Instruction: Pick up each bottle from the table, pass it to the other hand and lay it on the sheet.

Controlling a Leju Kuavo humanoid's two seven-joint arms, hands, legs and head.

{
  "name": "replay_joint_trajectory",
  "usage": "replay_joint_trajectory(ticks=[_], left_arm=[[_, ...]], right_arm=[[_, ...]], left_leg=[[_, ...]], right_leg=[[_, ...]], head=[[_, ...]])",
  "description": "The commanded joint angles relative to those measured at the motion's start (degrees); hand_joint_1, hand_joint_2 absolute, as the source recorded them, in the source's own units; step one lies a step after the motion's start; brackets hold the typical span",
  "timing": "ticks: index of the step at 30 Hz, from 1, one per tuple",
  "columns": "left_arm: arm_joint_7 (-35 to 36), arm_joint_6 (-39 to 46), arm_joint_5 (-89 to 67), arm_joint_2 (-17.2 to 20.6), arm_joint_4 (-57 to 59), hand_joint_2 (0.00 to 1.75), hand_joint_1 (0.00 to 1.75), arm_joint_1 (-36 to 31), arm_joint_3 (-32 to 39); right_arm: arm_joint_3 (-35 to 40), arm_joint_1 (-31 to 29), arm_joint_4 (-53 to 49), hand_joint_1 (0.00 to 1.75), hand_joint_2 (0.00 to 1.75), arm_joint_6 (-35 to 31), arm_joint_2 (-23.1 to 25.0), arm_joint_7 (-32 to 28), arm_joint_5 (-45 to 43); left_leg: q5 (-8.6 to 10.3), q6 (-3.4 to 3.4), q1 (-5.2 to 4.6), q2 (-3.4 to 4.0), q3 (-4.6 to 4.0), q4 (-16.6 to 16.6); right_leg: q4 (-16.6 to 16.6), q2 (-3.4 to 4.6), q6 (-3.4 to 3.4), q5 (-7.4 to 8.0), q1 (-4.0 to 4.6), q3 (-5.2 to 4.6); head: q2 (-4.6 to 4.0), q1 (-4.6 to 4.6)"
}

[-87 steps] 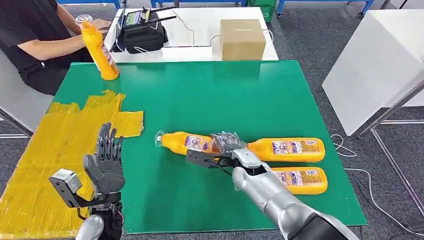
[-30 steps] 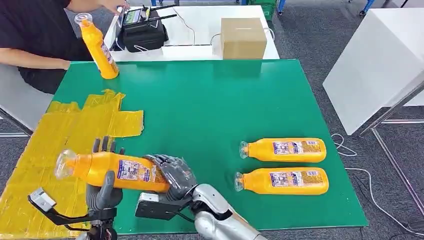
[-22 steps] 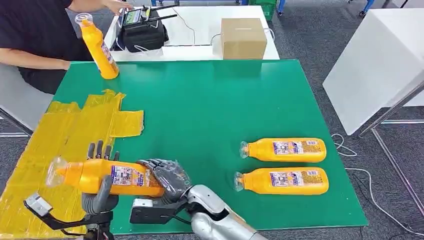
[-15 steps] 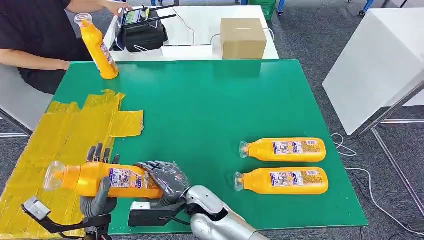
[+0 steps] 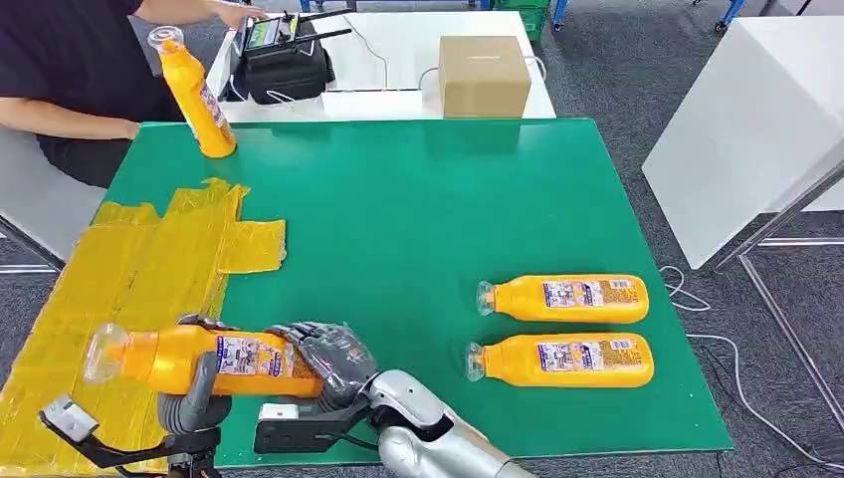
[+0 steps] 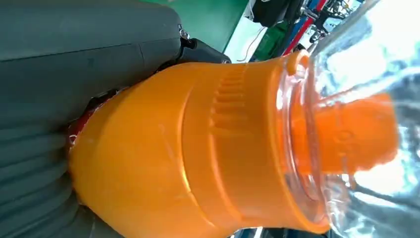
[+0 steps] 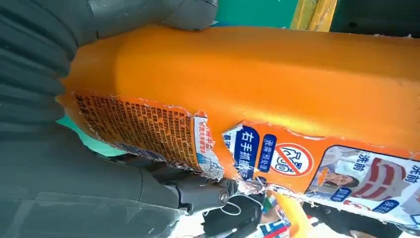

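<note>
1. Since the earlier frames, your carried bottle (image 5: 204, 360) has travelled from the green tabletop (image 5: 418, 209) to the yellow sheet's (image 5: 119, 269) near edge, held level above it.
2. Both robot hands clamp it: left robot hand (image 5: 194, 383) around the neck end, right robot hand (image 5: 333, 354) on the base. I judge the handover mid-way.
3. Two bottles (image 5: 562, 299) (image 5: 562, 360) lie well right of the sheet; another (image 5: 194, 92) stands beyond it.
4. You'll see a torn label with Chinese print and a prohibition symbol.

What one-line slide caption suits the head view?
Both hands, left hand and right hand, grip an orange plastic bottle at the yellow sheet's edge.
</note>
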Motion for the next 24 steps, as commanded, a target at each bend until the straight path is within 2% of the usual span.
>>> replay_joint_trajectory(ticks=[1,2,4,6,10,13,15,17,18,19,21,24], left_arm=[[0.04,-0.89,-0.17,-0.33,1.41,1.75,1.75,-3.07,0.18],[-0.99,0.66,-3.23,0.06,1.01,1.75,1.75,-3.14,0.13],[-3.79,7.63,-12.1,0.67,-0.42,1.75,1.75,-3.27,0.92],[-6.76,16.89,-23.72,2.18,-2.57,1.75,1.75,-3.59,1.56],[-7.11,35.4,-50.09,5.51,-5.52,1.75,1.75,-4.44,2.32],[-6.47,37.27,-53.58,5.92,-6.46,1.75,1.75,-3.86,2.48],[-3.78,43.93,-65.65,7.23,-6.66,1.75,1.75,-3.14,2.38],[-1.82,47.49,-73.09,8.29,-7.0,1.75,1.75,-2.91,2.19],[2.61,50.44,-82.87,9.08,-6.76,1.75,1.75,-1.99,2.56],[3.9,51.85,-86.54,10.01,-6.81,1.75,1.75,-1.42,1.91],[9.41,54.24,-97.83,11.76,-5.1,1.75,1.75,-0.02,1.49],[12.02,54.91,-102.34,12.85,-3.63,1.75,1.75,0.58,0.58]], right_arm=[[0.94,0.63,2.48,1.59,1.75,-0.62,-3.23,0.15,0.34],[-0.5,1.38,1.0,0.02,0.0,-0.91,-3.95,-0.85,-0.55],[-4.66,3.6,-3.29,0.0,0.0,-3.7,-6.49,0.18,-0.46],[-9.89,7.47,-9.3,0.0,0.0,-6.09,-9.72,0.74,0.55],[-18.4,15.46,-22.07,0.0,0.0,-5.82,-14.65,1.07,4.99],[-19.81,16.76,-24.69,0.0,0.0,-5.32,-15.94,1.25,5.23],[-22.09,19.59,-29.21,0.0,0.0,-6.01,-16.9,1.74,7.08],[-23.77,22.1,-34.26,0.0,0.0,-6.17,-17.63,2.41,8.4],[-24.57,23.99,-38.71,0.0,0.0,-4.79,-18.9,3.78,10.12],[-25.33,25.23,-41.74,0.0,0.0,-4.73,-19.4,4.19,10.55],[-26.86,27.58,-46.41,0.0,0.0,-3.87,-21.29,5.0,11.48],[-28.15,29.16,-48.1,0.0,0.0,-3.92,-22.13,4.82,11.72]], left_leg=[[0.03,0.01,0.0,-0.2,0.19,-0.12],[0.01,0.01,0.02,-0.24,0.29,-0.15],[0.04,0.01,0.01,-0.23,0.1,-0.09],[0.03,0.03,0.02,-0.43,0.22,-0.12],[0.03,0.01,0.0,-0.31,0.0,-0.05],[-0.03,0.01,0.02,-0.44,0.22,-0.08],[-0.01,0.02,-0.04,-0.22,0.03,-0.05],[-0.06,0.01,-0.01,-0.24,0.15,-0.07],[-0.09,0.0,-0.01,-0.26,0.28,-0.1],[-0.02,0.01,-0.03,-0.23,0.0,-0.02],[-0.07,0.01,-0.04,-0.24,0.12,-0.05],[-0.08,0.03,-0.07,-0.16,0.16,-0.09]], right_leg=[[-0.14,-0.24,0.0,-0.03,0.01,0.26],[-0.19,-0.29,0.0,-0.05,0.03,0.4],[-0.12,-0.26,0.01,-0.02,0.02,0.2],[-0.18,-0.46,0.02,-0.07,0.03,0.4],[-0.07,-0.29,0.01,-0.03,0.0,0.13],[-0.13,-0.44,0.0,-0.13,0.02,0.41],[-0.05,-0.18,0.0,-0.04,-0.04,0.13],[-0.08,-0.22,-0.01,-0.08,-0.01,0.28],[-0.11,-0.26,-0.02,-0.12,-0.01,0.4],[-0.03,-0.21,0.0,-0.06,-0.04,0.08],[-0.04,-0.24,-0.01,-0.12,-0.03,0.2],[-0.08,-0.16,0.0,-0.1,-0.06,0.22]], head=[[0.0,0.0],[0.0,0.0],[0.0,-0.02],[0.0,0.0],[0.0,0.0],[0.0,0.02],[0.0,0.0],[0.0,0.0],[0.0,0.0],[0.0,0.0],[0.0,0.0],[0.0,0.0]])
